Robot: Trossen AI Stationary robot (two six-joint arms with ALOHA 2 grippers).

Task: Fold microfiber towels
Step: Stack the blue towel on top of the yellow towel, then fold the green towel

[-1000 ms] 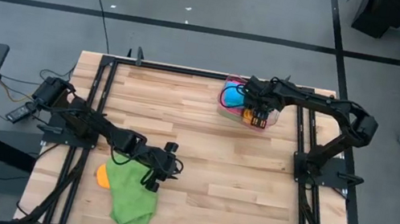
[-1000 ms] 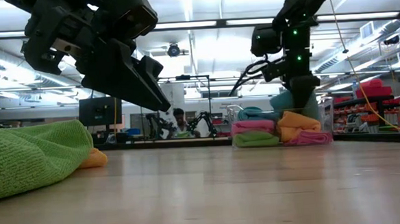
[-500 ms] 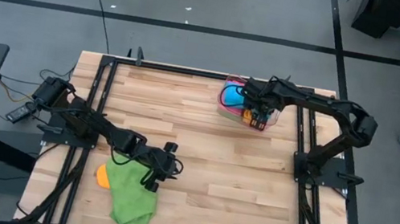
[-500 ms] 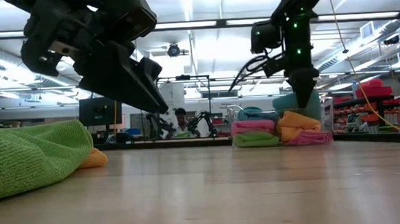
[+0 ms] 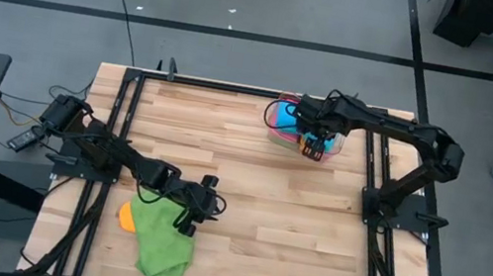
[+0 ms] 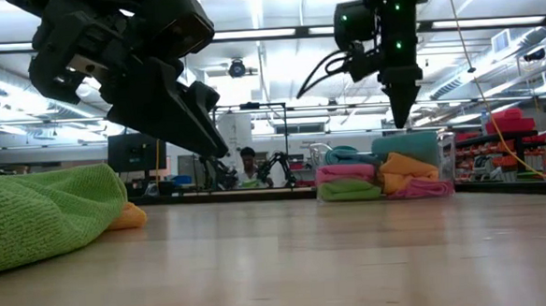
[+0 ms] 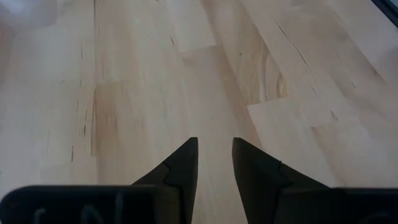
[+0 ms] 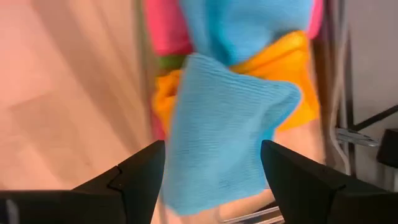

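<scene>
Microfiber towels point(image 5: 295, 126) fill the tray point(image 5: 277, 138) at one o'clock from above; our right hand point(image 5: 310, 141) hovers there.

Low view: stack point(image 6: 379, 177).

Left wrist: left hand point(image 7: 214, 152) narrowly parted, empty over the desk point(image 7: 155, 81).

Right wrist: fingers point(image 8: 140, 168) wide, blue towel point(image 8: 221, 130) between, ungripped.

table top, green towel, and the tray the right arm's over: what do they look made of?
Table top: looks like pale wood planks with a smooth, faintly glossy finish; grain and board joints show.
Green towel: soft napped cloth, likely microfiber; fuzzy matte surface, limp folds.
Tray: seems clear plastic; the stacked towels show through its wall.
</scene>
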